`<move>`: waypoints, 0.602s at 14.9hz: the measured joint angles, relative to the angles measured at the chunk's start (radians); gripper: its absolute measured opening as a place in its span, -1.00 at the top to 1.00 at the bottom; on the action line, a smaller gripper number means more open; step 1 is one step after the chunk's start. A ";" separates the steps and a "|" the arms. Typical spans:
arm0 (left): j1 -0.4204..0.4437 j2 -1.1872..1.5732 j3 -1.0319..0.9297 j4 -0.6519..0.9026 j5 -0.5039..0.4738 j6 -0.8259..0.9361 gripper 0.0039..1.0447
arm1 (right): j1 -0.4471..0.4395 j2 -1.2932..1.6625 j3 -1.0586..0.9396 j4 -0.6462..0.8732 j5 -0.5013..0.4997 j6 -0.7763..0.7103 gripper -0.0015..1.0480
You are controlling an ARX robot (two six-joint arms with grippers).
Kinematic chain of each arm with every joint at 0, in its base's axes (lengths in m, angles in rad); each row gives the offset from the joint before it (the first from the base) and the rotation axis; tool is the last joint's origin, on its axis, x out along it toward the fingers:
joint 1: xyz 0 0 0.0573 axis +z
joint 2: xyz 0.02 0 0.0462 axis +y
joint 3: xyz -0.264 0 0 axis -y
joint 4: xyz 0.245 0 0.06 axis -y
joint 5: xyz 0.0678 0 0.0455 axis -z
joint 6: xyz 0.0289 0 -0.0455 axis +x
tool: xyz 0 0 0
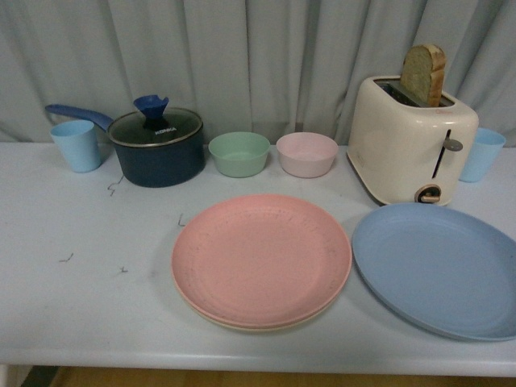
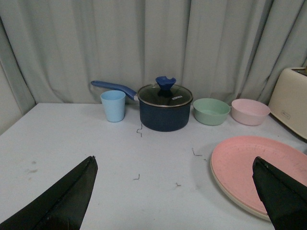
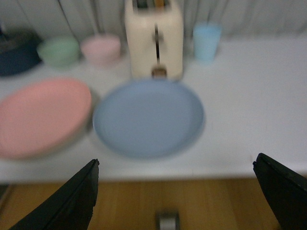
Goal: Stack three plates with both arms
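The pink plate (image 1: 262, 256) lies on top of the beige plate (image 1: 242, 322), whose rim peeks out beneath it at the table's front middle. To their right the blue plate (image 1: 439, 266) lies alone. Neither arm shows in the front view. My left gripper (image 2: 175, 165) is open, held back beyond the table's front edge, facing bare table and the pink plate (image 2: 254, 167), with the beige plate's rim (image 2: 230, 196) showing under it. My right gripper (image 3: 175, 167) is open, held back beyond the table's front edge, facing the blue plate (image 3: 148, 117) and the pink plate (image 3: 43, 115). Nothing is between either pair of fingers.
Along the back stand a light blue cup (image 1: 76, 145), a dark blue lidded pot (image 1: 157, 145), a green bowl (image 1: 239, 153), a pink bowl (image 1: 306, 153), a cream toaster (image 1: 411, 149) with a bread slice, and another blue cup (image 1: 484, 153). The white table's front edge runs just in front of the plates.
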 joint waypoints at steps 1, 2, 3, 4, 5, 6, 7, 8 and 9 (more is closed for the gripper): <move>0.000 0.000 0.000 0.001 0.001 0.000 -0.88 | -0.055 0.253 0.114 -0.112 -0.026 -0.001 -0.87; 0.000 0.000 0.000 0.000 0.001 0.000 -0.88 | -0.100 0.400 0.164 -0.039 -0.030 -0.019 -0.87; 0.000 0.000 0.000 0.000 0.001 0.000 -0.88 | -0.148 0.562 0.224 0.063 -0.050 -0.056 -0.87; 0.000 0.000 0.000 0.000 0.001 0.000 -0.88 | -0.187 0.732 0.287 0.143 -0.072 -0.093 -0.87; 0.000 0.000 0.000 0.000 0.001 0.000 -0.88 | -0.207 0.876 0.347 0.171 -0.085 -0.117 -0.87; 0.000 0.000 0.000 0.000 0.001 0.000 -0.88 | -0.220 1.034 0.415 0.213 -0.085 -0.134 -0.87; 0.000 0.000 0.000 0.000 0.001 0.000 -0.88 | -0.230 1.172 0.493 0.237 -0.077 -0.148 -0.87; 0.000 0.000 0.000 0.000 0.001 0.000 -0.88 | -0.233 1.277 0.564 0.245 -0.076 -0.154 -0.87; 0.000 0.000 0.000 0.000 0.001 0.000 -0.88 | -0.233 1.392 0.641 0.251 -0.072 -0.161 -0.87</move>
